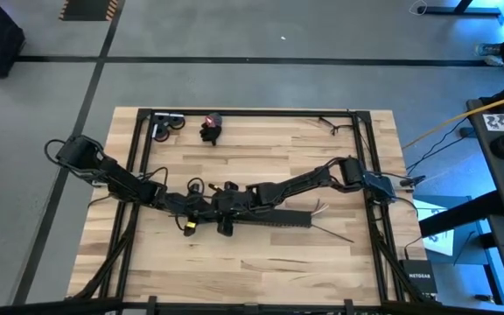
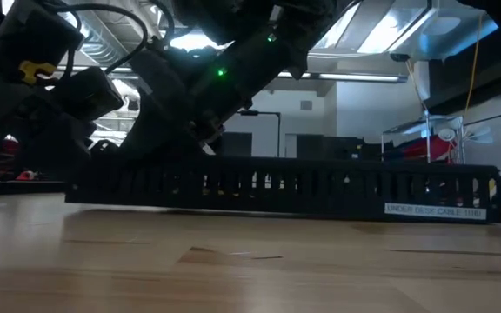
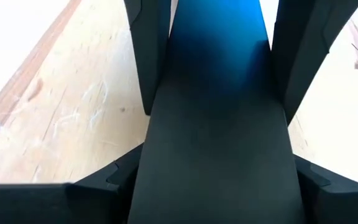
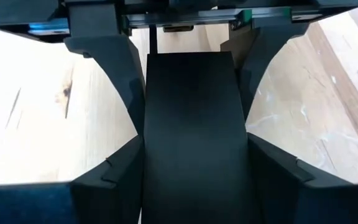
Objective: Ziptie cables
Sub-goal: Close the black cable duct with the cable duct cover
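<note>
High view shows the cables (image 1: 322, 207) only as a few thin pale strands fanning out on the table (image 1: 261, 271) just past the right end of the long black slotted bar (image 1: 289, 220); whether more of the bundle lies inside the bar cannot be told, and no tie can be seen around any wires. A thin dark strip (image 1: 332, 232), possibly a zip tie, lies loose on the wood just in front of those strands. Both arms meet over the bar's left end: the left gripper (image 3: 213, 68) and the right gripper (image 4: 188, 93) each straddle the bar, and in each wrist view the two dark fingers sit tight against its flat black sides, so both look clamped on the bar from opposite directions. The low view shows the bar lying along the table with the arms bearing down on its left part. By this reading the tying itself is not yet done; the wires are ungathered and the strip is unused
</note>
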You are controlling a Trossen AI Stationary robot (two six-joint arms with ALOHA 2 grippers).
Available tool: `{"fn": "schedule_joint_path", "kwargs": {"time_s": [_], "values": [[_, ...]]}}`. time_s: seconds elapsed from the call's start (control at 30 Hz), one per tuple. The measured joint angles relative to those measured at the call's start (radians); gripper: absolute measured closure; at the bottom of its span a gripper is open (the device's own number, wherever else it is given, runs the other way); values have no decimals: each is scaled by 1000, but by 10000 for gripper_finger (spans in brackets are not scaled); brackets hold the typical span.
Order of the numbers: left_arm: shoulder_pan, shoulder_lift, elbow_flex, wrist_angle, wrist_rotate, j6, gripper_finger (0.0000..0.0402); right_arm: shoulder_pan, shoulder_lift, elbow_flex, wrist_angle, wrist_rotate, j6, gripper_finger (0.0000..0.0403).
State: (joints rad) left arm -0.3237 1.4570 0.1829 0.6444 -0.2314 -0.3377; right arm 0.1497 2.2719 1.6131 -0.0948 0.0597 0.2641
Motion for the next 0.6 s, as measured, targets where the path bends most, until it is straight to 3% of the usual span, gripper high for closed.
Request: {"fn": "schedule_joint_path", "kwargs": {"time_s": [0.33, 0.6], "values": [[0, 0, -4, 7, 4, -9, 169, 0, -6, -5, 15, -10, -7, 181], [-1, -6, -9, 38, 4, -67, 139, -7, -7, -10, -5, -18, 25, 86]]}}
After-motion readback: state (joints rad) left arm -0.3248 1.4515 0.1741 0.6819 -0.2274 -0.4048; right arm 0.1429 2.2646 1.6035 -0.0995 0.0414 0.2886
